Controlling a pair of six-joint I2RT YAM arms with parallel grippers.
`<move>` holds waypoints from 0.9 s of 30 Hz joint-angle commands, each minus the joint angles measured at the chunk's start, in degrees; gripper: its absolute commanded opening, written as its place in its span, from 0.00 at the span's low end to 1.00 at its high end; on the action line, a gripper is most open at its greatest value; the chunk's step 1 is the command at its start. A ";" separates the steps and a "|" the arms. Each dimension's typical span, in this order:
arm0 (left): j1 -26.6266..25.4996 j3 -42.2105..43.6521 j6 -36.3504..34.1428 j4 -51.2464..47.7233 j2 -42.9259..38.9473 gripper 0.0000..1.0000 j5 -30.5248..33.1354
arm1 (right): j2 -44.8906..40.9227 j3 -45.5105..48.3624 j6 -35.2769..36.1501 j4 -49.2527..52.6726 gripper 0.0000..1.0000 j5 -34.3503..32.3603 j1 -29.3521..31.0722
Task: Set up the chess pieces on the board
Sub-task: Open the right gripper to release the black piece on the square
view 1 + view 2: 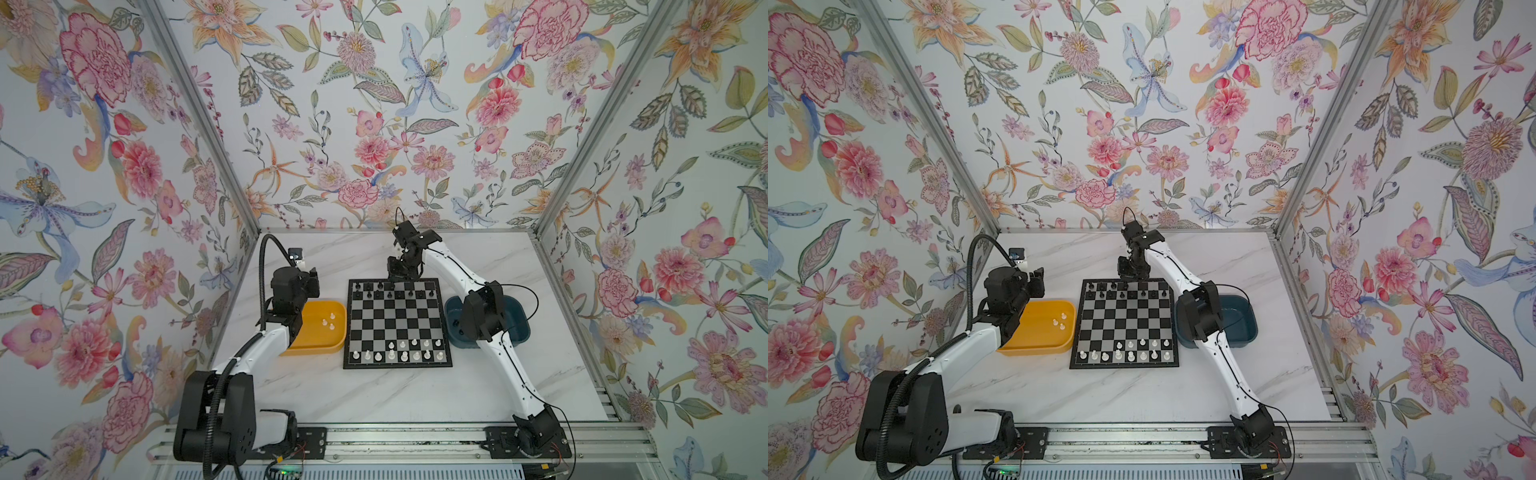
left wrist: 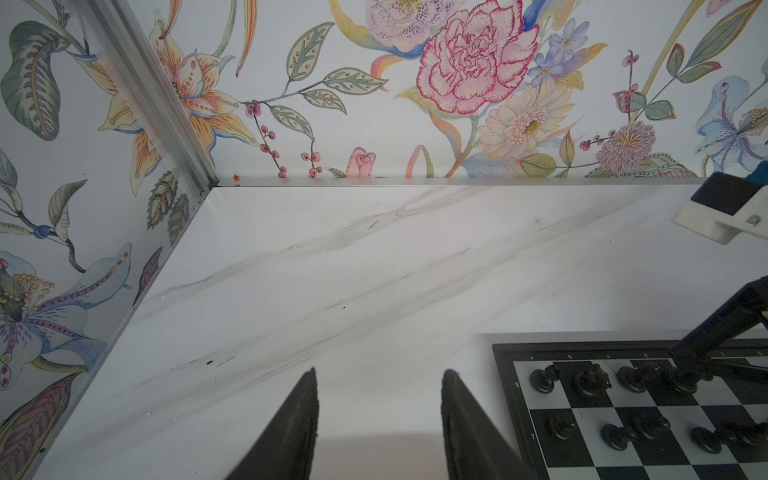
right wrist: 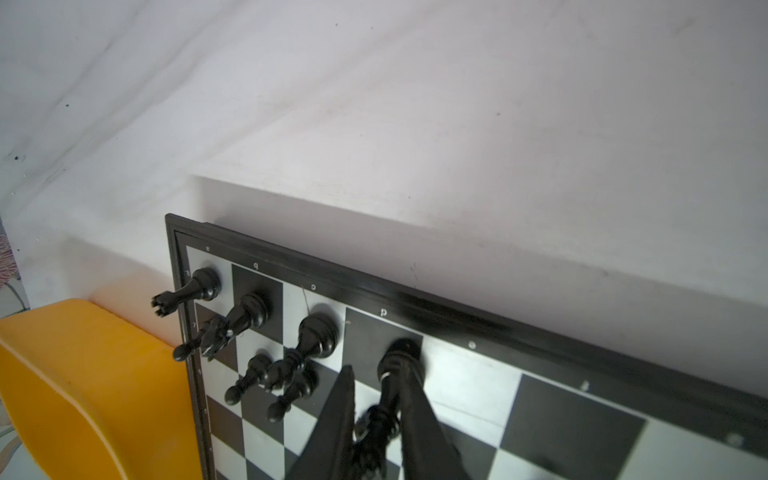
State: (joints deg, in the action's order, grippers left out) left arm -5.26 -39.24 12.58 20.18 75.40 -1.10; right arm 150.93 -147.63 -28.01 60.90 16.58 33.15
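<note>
The right arm stretches to the far edge of the flat square black-and-silver chessboard (image 1: 399, 322). Its wrist is bent so the right hand (image 3: 380, 374) points steeply down, fingers closed on a tall black plastic chess piece (image 3: 392, 361) whose base sits on a dark back-row square. The left arm is folded above the yellow plastic tray (image 1: 336, 345). The left hand (image 2: 378, 374) hovers open over the white marble-patterned surface (image 2: 332, 270), beside the board's far corner.

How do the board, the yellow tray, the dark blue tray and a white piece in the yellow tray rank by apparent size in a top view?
1. board
2-3. yellow tray and dark blue tray: both partly hidden, so unranked
4. white piece
</note>
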 commanded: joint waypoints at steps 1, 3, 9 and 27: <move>0.71 -0.57 -0.47 -0.37 0.54 0.49 0.14 | 0.55 -0.28 -0.90 -0.24 0.21 0.72 0.56; 0.71 -0.54 -0.45 -0.37 0.53 0.49 0.13 | 0.55 -0.27 -0.91 -0.26 0.20 0.81 0.60; 0.77 -0.49 -0.45 -0.41 0.63 0.49 -0.01 | 0.68 -0.28 -1.16 -0.59 0.19 1.16 0.69; 0.78 -0.53 -0.45 -0.41 0.71 0.49 -0.13 | 0.20 -0.29 -1.17 -1.02 0.24 1.10 0.78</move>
State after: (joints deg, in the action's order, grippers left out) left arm -5.19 -39.24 12.58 20.18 75.46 -1.13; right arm 150.93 -147.63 -28.62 60.49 17.43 33.41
